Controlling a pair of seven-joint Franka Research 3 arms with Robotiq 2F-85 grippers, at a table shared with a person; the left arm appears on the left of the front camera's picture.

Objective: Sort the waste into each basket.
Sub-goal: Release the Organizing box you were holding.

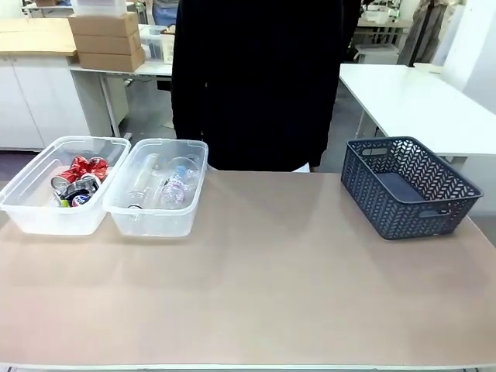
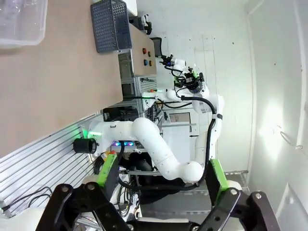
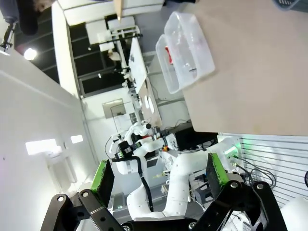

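Cans [image 1: 78, 180] fill the left tub [image 1: 31, 209], bottles [image 1: 174, 186] the neighbouring tub [image 1: 155, 221] on the desk [image 1: 271, 294]; both claws, left [image 2: 161, 175] and right [image 3: 156, 175], hang open and empty, well clear; left arm nearer.

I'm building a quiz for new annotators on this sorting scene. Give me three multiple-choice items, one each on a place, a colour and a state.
1. Where are the drink cans?
A. in the leftmost clear tub
B. in the lattice basket
C. loose on the table

2. What colour is the lattice basket?
A. red
B. dark blue-grey
C. white

3. How stands the left end effector?
A. shut on a can
B. shut on a bottle
C. open, holding nothing

Answers:
1 A: the front view shows red and silver cans inside the leftmost clear tub, beside the tub of plastic bottles.
2 B: its woven walls are dark blue-grey.
3 C: its green-padded fingers stand wide apart, with nothing between them.
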